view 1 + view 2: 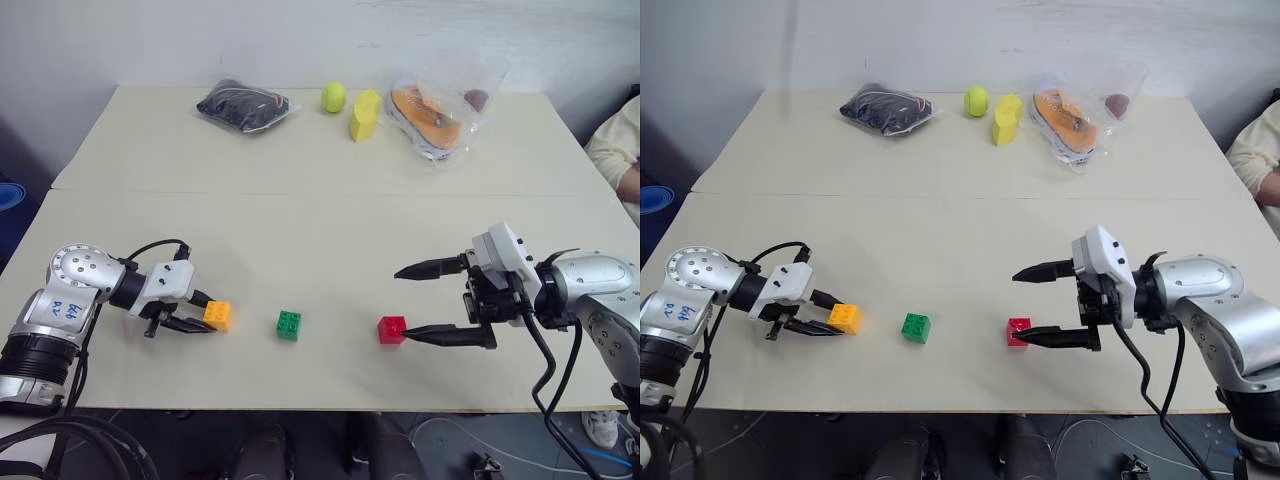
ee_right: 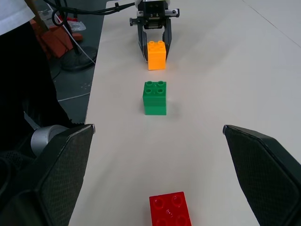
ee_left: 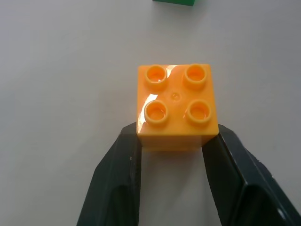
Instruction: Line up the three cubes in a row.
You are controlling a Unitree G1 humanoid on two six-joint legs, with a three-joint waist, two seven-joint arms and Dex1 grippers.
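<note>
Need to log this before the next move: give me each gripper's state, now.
Left gripper: fingers against both sides of the orange-yellow cube, which rests on the table.
Right gripper: open wide, holding nothing; red cube sits by its lower finger.

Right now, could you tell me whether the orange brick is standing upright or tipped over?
Upright: the orange brick sits flat on the table with its four studs facing up, between the left hand's fingers.

Blue handwritten marks stand on the left arm's silver housing point(image 1: 68, 308), too small and scrawled to read.
</note>
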